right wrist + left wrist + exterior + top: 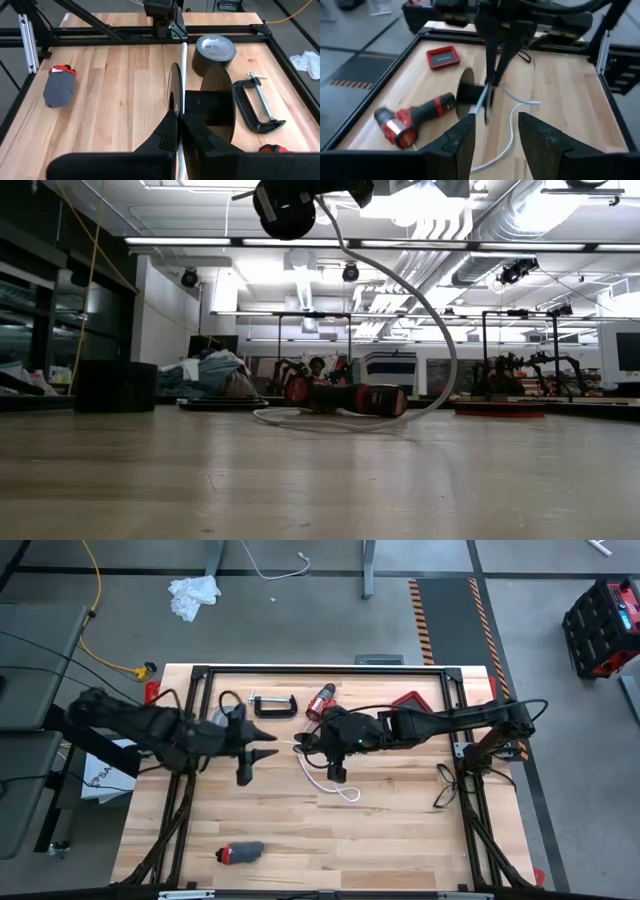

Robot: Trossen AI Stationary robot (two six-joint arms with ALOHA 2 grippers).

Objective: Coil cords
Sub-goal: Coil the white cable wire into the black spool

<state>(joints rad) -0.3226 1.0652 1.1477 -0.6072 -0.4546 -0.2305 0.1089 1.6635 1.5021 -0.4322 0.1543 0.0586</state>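
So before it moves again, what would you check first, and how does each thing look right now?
1. Right hand shut on the white cable: ok.
2. Black disc lifted off the table: ok.
3. Left hand open, facing the cable, not touching it: ok.
4. Loose cable end lying free on the table: ok.
5. Drill clear of the cable: cannot tell.
6. Tape roll and clamp away from the cable: ok.
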